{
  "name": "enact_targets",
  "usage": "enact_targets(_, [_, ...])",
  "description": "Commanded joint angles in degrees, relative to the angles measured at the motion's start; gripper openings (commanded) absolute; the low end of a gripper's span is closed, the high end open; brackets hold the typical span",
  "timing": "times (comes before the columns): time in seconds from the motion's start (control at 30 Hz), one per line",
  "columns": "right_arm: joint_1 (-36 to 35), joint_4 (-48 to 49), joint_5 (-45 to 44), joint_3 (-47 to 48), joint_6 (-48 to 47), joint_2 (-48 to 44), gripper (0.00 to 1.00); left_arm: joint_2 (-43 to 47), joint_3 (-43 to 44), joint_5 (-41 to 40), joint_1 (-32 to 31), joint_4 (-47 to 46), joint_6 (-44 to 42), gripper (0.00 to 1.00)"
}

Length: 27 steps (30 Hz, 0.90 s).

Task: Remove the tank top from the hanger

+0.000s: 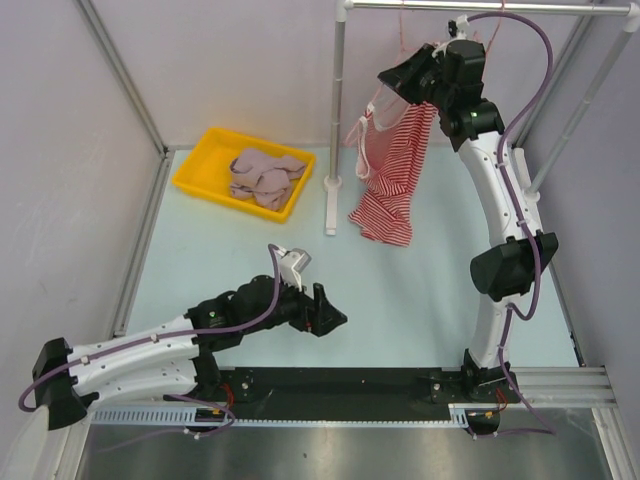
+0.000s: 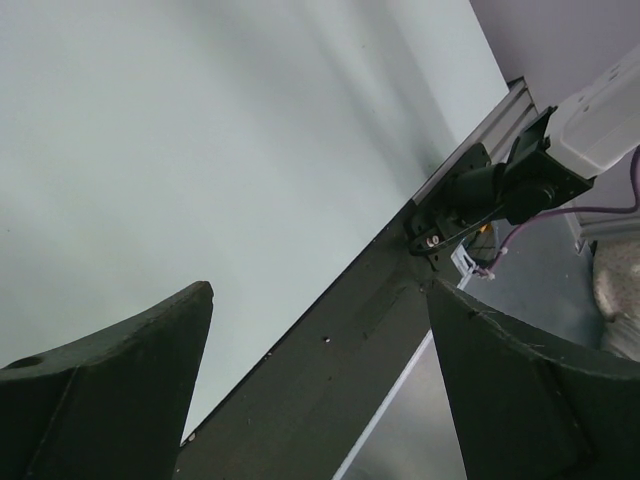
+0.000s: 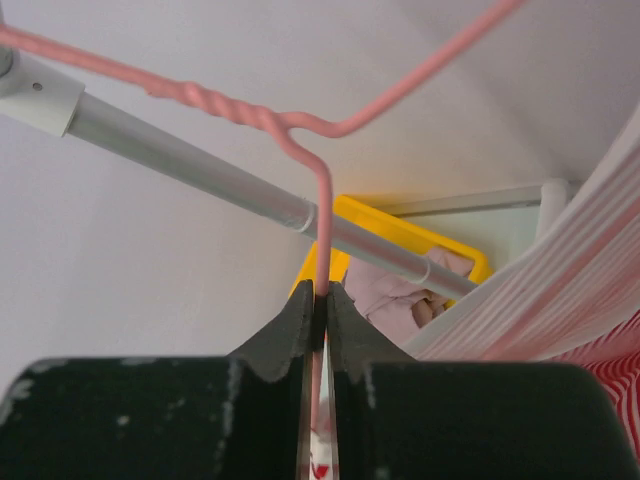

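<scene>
A red-and-white striped tank top (image 1: 395, 165) hangs from a pink wire hanger (image 3: 215, 103) on a grey rail (image 3: 180, 150) at the back of the pale table (image 1: 420, 290). The garment's hem touches the table just beside the rack's white upright post (image 1: 337, 100). Left of that post sits a yellow bin (image 1: 195, 157) holding crumpled pink cloth (image 1: 265, 178).

The right gripper (image 1: 392, 85) is raised to the rail. Only its wrist camera shows the grip: both fingers are pressed together on the hanger's vertical wire, just below the rail, with striped fabric bunched close at the right edge. The overhead view hides this contact behind the arm.

The left gripper (image 1: 328, 312) lies low near the table's front centre, well apart from the garment. Its wrist view shows the fingers (image 2: 150, 380) spread wide with nothing between them. Bare table lies between the two arms; walls close in on both sides.
</scene>
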<state>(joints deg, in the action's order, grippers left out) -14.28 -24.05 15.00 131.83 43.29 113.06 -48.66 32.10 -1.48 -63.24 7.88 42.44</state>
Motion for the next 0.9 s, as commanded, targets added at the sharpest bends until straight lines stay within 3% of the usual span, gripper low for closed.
enact_targets(0.0, [-0.2,5.4,1.0,3.6,2.4,-0.3,0.02,2.0,3.5,-2.5,-0.3,1.5,-1.0,0.93])
enact_targets(0.37, [0.1,6.0,5.7,3.8,9.2,-5.7,0.00,3.2,11.2,-3.7,-0.3,6.9,-6.8,0.93])
enact_targets(0.67, [0.7,7.1,11.5,-7.9,12.9,-17.2,0.00,3.6,25.2,-5.0,-0.3,10.6,-21.5,0.89])
enact_targets(0.77, [2.0,6.0,16.2,-9.1,13.0,-19.8,0.00,2.3,30.2,-6.1,-0.2,10.3,-26.3,0.83])
enact_targets(0.87, [2.9,5.2,20.7,-12.6,12.5,-22.3,0.00,0.0,35.3,-6.7,0.1,10.5,-30.6,0.84])
